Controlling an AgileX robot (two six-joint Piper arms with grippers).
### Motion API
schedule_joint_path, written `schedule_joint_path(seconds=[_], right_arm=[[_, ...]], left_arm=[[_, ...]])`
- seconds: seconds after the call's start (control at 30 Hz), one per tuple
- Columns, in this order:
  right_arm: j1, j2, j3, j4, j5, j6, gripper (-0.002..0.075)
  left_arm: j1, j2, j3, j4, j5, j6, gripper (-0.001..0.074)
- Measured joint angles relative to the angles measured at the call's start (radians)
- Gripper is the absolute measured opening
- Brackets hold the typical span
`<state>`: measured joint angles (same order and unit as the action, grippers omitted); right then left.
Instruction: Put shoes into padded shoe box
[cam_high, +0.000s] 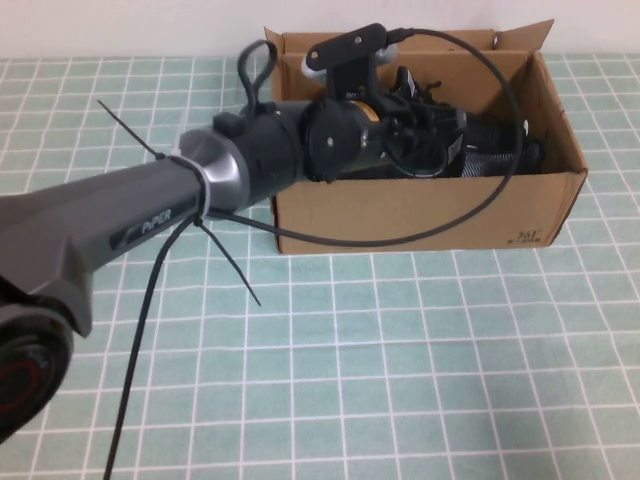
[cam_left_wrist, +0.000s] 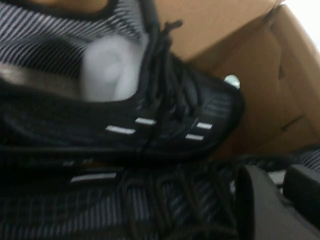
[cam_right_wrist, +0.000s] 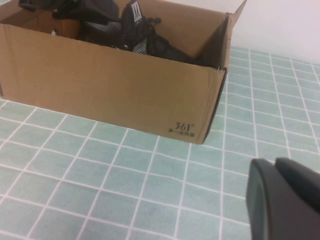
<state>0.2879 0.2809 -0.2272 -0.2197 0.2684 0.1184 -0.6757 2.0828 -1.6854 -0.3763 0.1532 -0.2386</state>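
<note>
Underneath everything spreads the table, covered in a pale green cloth ruled with white squares. On it, toward the far side, stands the padded shoe box, brown corrugated cardboard, rectangular, its flaps standing up around an open top and a small dark print at one lower corner of its near wall. My left arm, grey and black with a cable looping off it, reaches across the left end wall and down into the box. Inside lie the shoes, black knit sneakers with black laces, short white dashes on their sides and a finely striped grey lining; one is stuffed with white paper. From my left wrist they sit side by side against the cardboard wall, one toe close to the corner. My left gripper is down among them, just above the nearer shoe; only dark finger edges show, so I cannot tell whether it is released or clenched. My right gripper hangs low over the bare cloth, outside the box near its printed corner; just one dark finger tip shows, but it is shut.
</note>
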Motion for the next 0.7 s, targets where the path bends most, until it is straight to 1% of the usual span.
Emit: schedule_joint_path(seconds=[0.27,0.37,0.6,0.7], right_arm=[[0.000,0.000,0.000,0.000,0.000,0.000,-0.0008],[0.000,0.000,0.000,0.000,0.004,0.000,-0.0008],[0.000,0.000,0.000,0.004,0.057,0.008,-0.0008],[0.000,0.000,0.000,0.004,0.073,0.011,-0.0008]], left_arm=[[0.008,-0.022,0.000,-0.002,0.139,0.026,0.0093],[0.008,-0.054,0.000,-0.002,0.208,0.113,0.0093],[0.043,-0.187,-0.031,0.017,0.483,0.443,0.0068],[0.072,-0.275,-0.034,0.041,0.585,0.511,0.0060]])
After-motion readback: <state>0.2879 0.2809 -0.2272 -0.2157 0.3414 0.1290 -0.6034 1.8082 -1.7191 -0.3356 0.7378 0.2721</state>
